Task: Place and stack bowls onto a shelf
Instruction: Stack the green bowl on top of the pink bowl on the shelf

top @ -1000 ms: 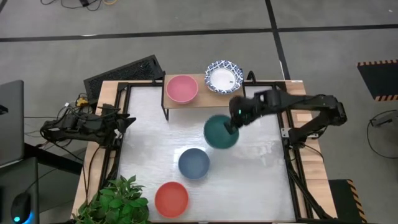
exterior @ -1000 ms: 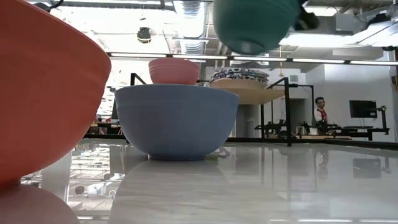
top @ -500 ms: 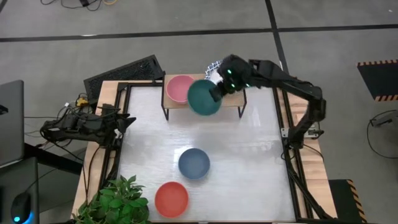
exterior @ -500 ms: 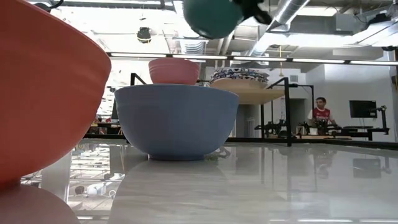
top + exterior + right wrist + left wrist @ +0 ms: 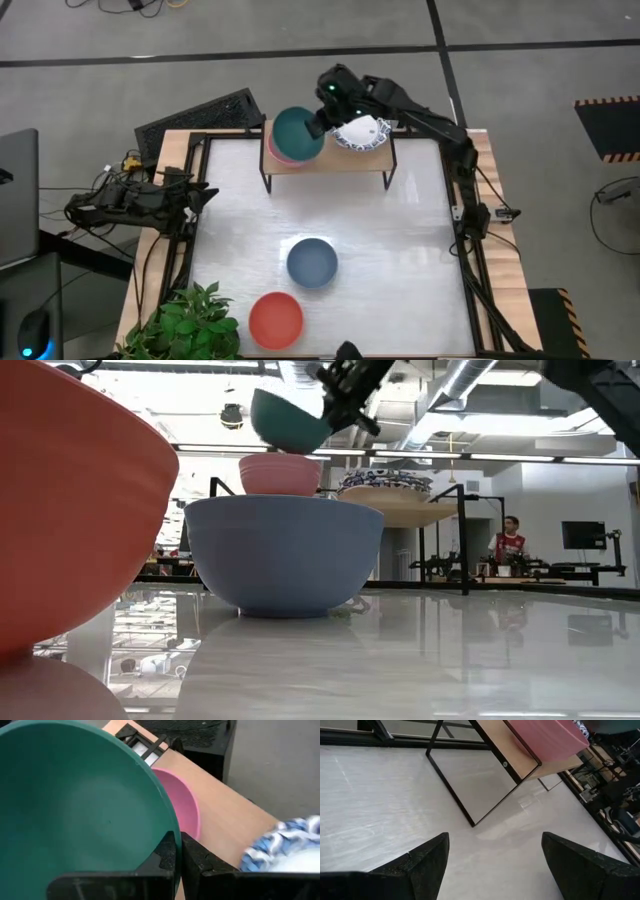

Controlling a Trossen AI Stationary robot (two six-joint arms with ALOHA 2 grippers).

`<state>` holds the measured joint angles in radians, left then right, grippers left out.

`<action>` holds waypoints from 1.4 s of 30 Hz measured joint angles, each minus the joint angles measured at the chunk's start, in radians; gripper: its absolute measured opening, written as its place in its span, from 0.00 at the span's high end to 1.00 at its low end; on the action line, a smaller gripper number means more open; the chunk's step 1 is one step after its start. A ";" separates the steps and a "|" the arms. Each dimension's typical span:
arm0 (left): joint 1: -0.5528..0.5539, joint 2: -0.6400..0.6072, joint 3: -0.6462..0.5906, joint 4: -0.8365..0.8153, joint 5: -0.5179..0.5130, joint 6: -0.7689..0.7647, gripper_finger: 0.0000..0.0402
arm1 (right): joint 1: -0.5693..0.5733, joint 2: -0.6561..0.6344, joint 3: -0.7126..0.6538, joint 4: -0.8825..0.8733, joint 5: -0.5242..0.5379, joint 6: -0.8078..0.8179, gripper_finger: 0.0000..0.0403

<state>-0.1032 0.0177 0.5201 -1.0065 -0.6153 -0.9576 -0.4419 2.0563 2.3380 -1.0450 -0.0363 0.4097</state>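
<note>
On the shelf [image 5: 350, 160] at the table's [image 5: 400, 260] far edge, one bowl [image 5: 283, 152] sits left of another [image 5: 362, 131]. Two more bowls [image 5: 312, 262] [image 5: 275, 320] lie nearer, a plant [image 5: 190, 325] at the near-left corner.

Even overhead light; my white table [image 5: 420, 650] mirrors ceiling glare. The red bowl [image 5: 70, 510] looms soft (too near); the patterned bowl blurs beside my fingers [image 5: 167, 855].

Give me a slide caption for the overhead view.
Right gripper holds the green bowl above the pink bowl on the shelf.
</note>
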 joint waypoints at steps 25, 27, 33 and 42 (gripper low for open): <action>0.000 0.000 0.000 -0.001 -0.002 -0.004 0.25 | -0.058 0.092 0.012 0.029 -0.026 -0.018 0.77; 0.000 0.000 0.000 -0.001 -0.002 -0.004 0.25 | -0.058 0.092 0.012 0.040 -0.026 -0.019 0.75; 0.000 0.000 0.000 -0.001 -0.002 -0.004 0.25 | -0.071 0.086 0.011 0.077 -0.028 -0.026 0.63; 0.000 0.000 0.000 -0.001 -0.002 -0.005 0.25 | -0.073 0.042 0.017 0.190 -0.011 -0.015 0.50</action>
<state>-0.1032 0.0177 0.5201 -1.0075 -0.6174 -0.9625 -0.5150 2.0985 2.3548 -0.8552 -0.0475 0.3947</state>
